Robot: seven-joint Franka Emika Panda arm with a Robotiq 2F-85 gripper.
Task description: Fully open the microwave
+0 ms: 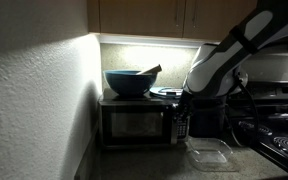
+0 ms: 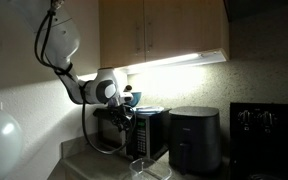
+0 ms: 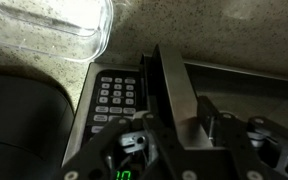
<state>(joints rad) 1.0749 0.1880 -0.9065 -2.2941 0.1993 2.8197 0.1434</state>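
Dim kitchen surface (image 1: 134,165), microwave (image 2: 154,135) set against the wall (image 1: 44,90): judged heavy and rigid, its hinged door (image 1: 134,125) light, best taken at the free edge (image 3: 179,90) by the keypad (image 3: 117,92), where the tool (image 3: 169,135) is seen half-narrowed, grip unconfirmed

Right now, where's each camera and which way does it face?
Exterior view: beside the white wall, facing the microwave front; arm enters from upper right.
Exterior view: down the counter, looking past a black box appliance toward the microwave; arm upper left.
Wrist view: looks onto the keypad; end effector straddles the door edge.
Shared: all show the microwave.
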